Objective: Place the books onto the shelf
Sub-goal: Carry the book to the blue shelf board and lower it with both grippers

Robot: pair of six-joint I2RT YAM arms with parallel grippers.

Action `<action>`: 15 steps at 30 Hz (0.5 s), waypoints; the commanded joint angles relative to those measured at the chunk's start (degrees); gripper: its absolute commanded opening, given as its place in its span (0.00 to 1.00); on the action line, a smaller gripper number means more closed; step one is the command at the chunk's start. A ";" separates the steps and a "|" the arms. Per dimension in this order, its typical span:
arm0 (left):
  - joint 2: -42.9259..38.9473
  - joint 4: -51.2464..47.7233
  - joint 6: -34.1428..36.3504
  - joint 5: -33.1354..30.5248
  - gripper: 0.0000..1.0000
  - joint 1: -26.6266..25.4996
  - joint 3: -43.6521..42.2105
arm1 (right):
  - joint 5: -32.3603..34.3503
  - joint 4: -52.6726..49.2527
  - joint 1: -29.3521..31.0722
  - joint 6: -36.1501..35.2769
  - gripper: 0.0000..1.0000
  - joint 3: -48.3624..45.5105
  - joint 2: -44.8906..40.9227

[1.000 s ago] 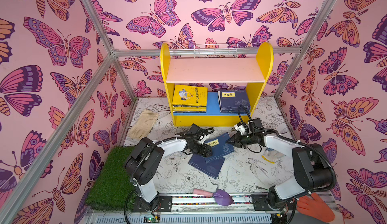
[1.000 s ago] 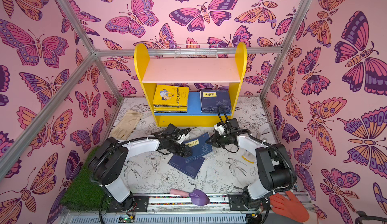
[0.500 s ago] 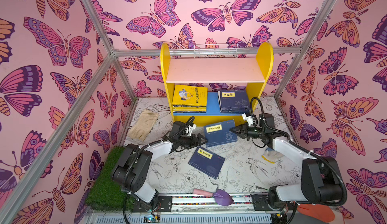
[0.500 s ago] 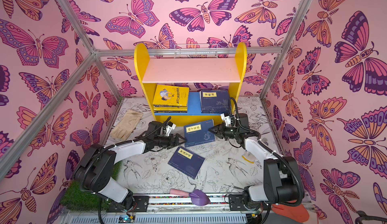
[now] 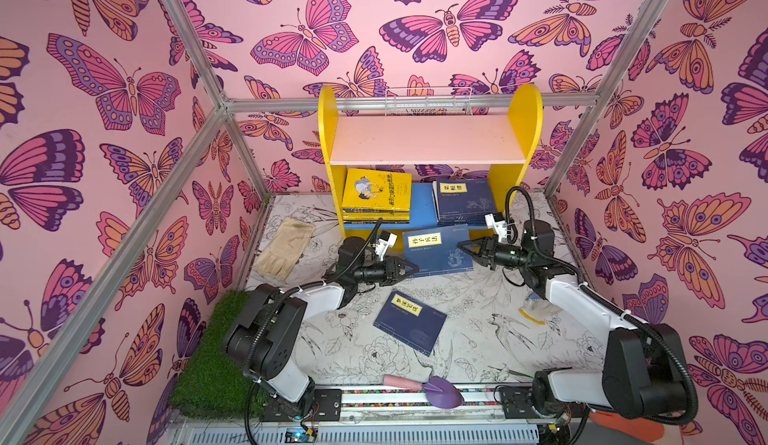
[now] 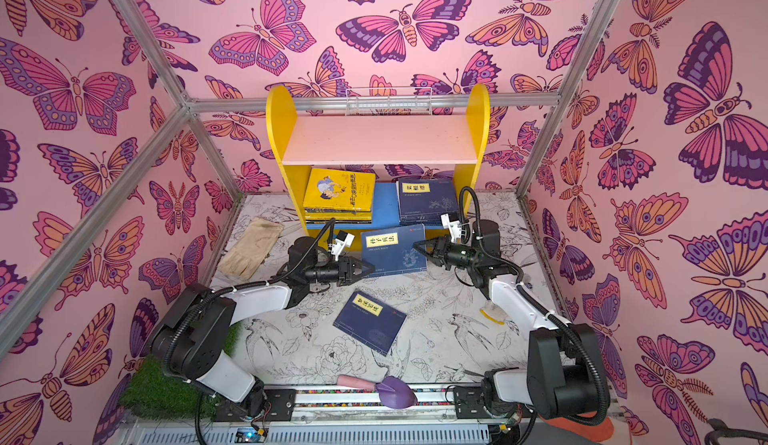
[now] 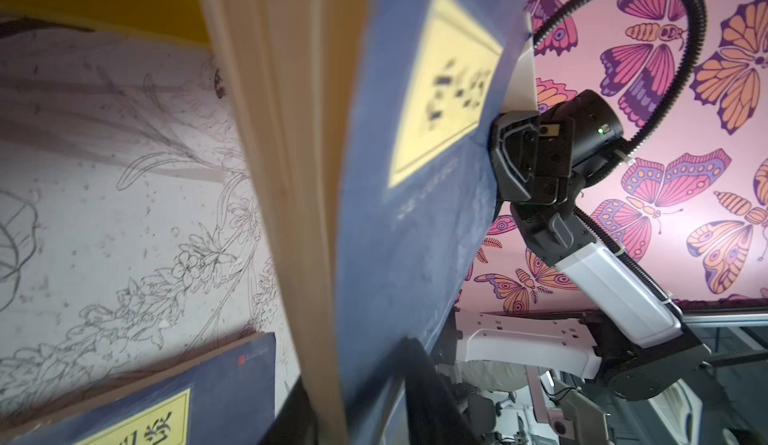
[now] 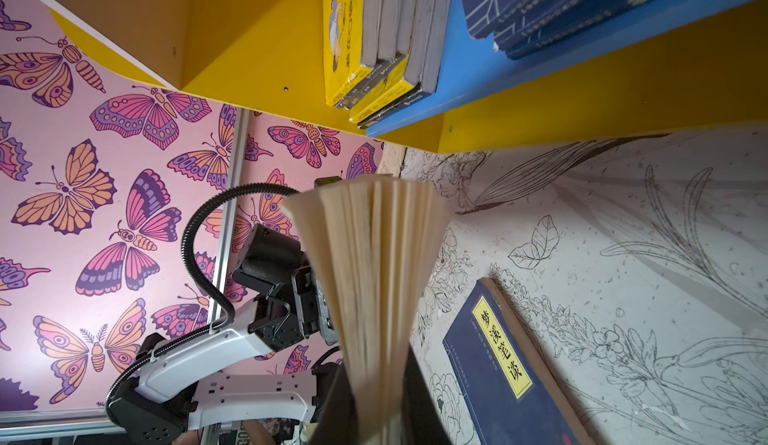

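A navy book with a yellow label [image 5: 438,249] [image 6: 392,249] hangs tilted just in front of the shelf [image 5: 428,139] [image 6: 380,139], held from the right side. My left gripper [image 5: 411,271] [image 6: 365,270] [image 7: 357,405] is closing on its lower left corner. My right gripper [image 5: 461,247] [image 6: 417,247] [image 8: 376,411] is shut on its right page edge, and the pages [image 8: 374,256] fan out. Another navy book [image 5: 409,322] [image 6: 370,322] [image 8: 507,364] lies flat on the floor. On the blue lower board [image 5: 422,206] lie a yellow-topped stack [image 5: 376,193] and a navy stack [image 5: 463,199].
A beige glove [image 5: 284,247] lies left of the shelf. A grass mat [image 5: 208,359] fills the near left corner. A purple trowel [image 5: 440,391] rests by the front rail. A small yellow-white object [image 5: 534,312] lies under the right arm. A wire basket [image 5: 428,100] hangs behind the shelf.
The navy book went from lying on the floor to hanging in front of the shelf, carried by my right gripper. My left gripper followed it, stood open beside it, and is now closing on its corner.
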 commanded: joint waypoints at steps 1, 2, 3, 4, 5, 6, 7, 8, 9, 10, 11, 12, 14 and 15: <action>-2.03 1.75 -0.83 -2.04 0.05 -0.63 0.90 | 2.09 2.93 0.43 0.78 0.00 0.26 -2.25; -3.08 0.81 -0.46 -3.60 0.00 -0.72 0.85 | 3.10 1.52 0.40 0.16 0.00 0.52 -2.51; -4.57 -1.07 0.49 -6.09 0.00 -0.80 0.91 | 4.67 -0.85 0.41 -0.93 0.01 0.78 -2.96; -6.48 -3.67 1.99 -8.95 0.00 -1.01 1.19 | 7.23 -4.50 0.24 -2.10 0.08 1.20 -3.48; -8.14 -6.59 3.77 -11.29 0.00 -1.39 1.92 | 10.15 -8.59 0.00 -3.40 0.19 1.74 -4.05; -9.73 -9.82 4.06 -11.29 0.00 -2.11 2.82 | 13.36 -13.14 -0.25 -4.64 0.33 2.39 -4.56; -11.20 -13.08 8.19 -16.07 0.00 -2.77 4.60 | 17.09 -17.60 -1.09 -5.47 0.44 3.01 -5.40; -12.13 -16.71 10.51 -18.65 0.00 -3.59 6.73 | 20.80 -20.41 -2.08 -5.56 0.50 3.03 -6.32; -12.63 -19.43 12.41 -20.37 0.00 -4.25 8.84 | 23.05 -21.98 -3.39 -5.17 0.52 2.56 -7.32; -12.67 -20.99 13.49 -21.36 0.00 -4.64 10.68 | 24.30 -22.88 -4.71 -4.55 0.52 2.13 -8.42; -12.51 -21.86 14.07 -22.60 0.00 -4.84 12.48 | 25.02 -23.25 -6.46 -4.00 0.52 1.45 -9.80; -12.04 -21.91 14.03 -23.61 0.00 -4.82 14.29 | 26.04 -23.64 -8.13 -3.73 0.52 0.70 -11.37; -10.14 -22.54 14.17 -24.57 0.00 -4.83 18.02 | 29.17 -24.77 -10.44 -3.63 0.52 -0.58 -14.69; -8.67 -23.34 14.75 -24.38 0.00 -4.85 20.51 | 30.75 -25.01 -11.32 -4.00 0.51 -1.31 -16.40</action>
